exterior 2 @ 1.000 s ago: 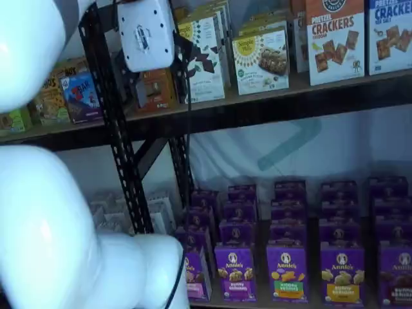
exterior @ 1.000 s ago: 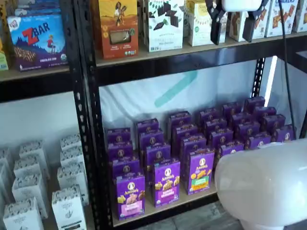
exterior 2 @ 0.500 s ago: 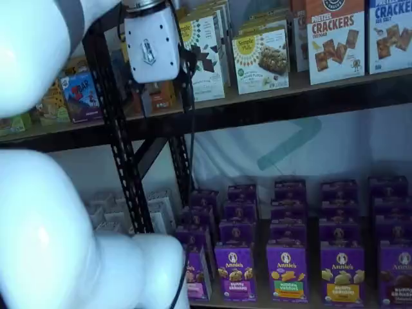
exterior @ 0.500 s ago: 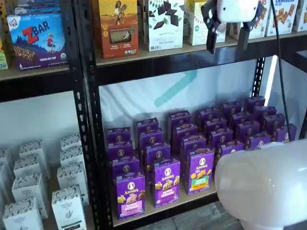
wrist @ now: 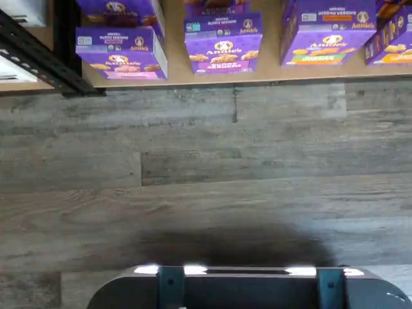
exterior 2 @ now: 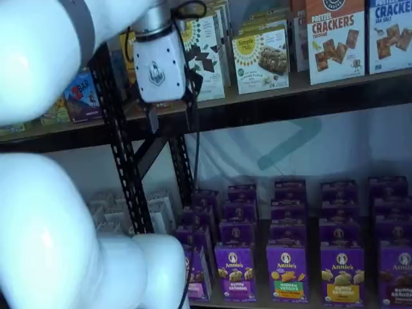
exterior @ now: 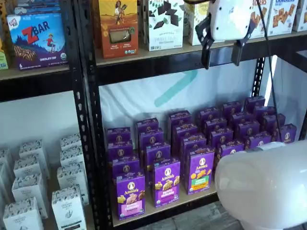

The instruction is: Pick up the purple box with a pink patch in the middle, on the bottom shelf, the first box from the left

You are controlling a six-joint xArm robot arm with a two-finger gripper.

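— Where's your target?

— Your small upright purple "Annie's" carton with the pink patch (exterior: 130, 195) stands at the front left corner of the light tan bottom shelf board (exterior: 163, 207), touching nothing but the board. The wrist view shows its top and front (wrist: 120, 53) beside the black rack upright (wrist: 38, 55); in a shelf view the arm's white body hides part of it (exterior 2: 197, 277).

— And the gripper?

— Your white-bodied gripper with black fingers (exterior: 220, 52) hangs high, level with the upper shelf beam, fingers spread and empty. Near it you can read "ZBAR" and "CRACKERS".
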